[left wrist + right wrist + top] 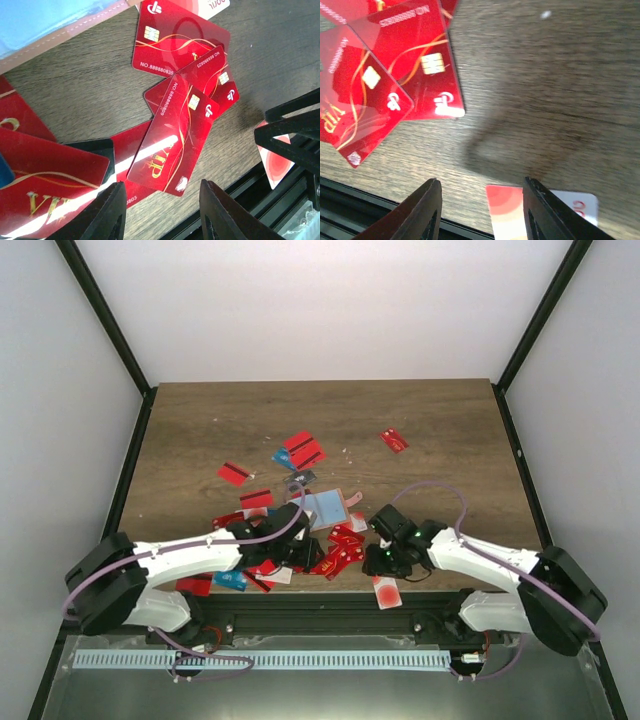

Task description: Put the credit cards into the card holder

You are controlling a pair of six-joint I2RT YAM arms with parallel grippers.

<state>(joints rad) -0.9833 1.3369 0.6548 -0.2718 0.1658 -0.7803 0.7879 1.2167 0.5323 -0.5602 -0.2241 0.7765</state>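
Several red credit cards [345,545] lie heaped near the table's front edge, between my two grippers. The card holder [345,502] lies flat just behind the heap, its tan edge [60,37] framing a light blue face. My left gripper [305,555] hovers open [162,215] over the heap, and a red VIP card [172,145] ends just short of its fingertips. My right gripper [382,565] is open [482,215] low over a white card with a red dot [512,212] at the table edge. Nothing is held.
More red cards [303,448] [394,440] [234,473] lie scattered farther back. A black rail [260,200] runs along the front table edge right below both grippers. The right gripper's black body [295,130] stands close to the left one.
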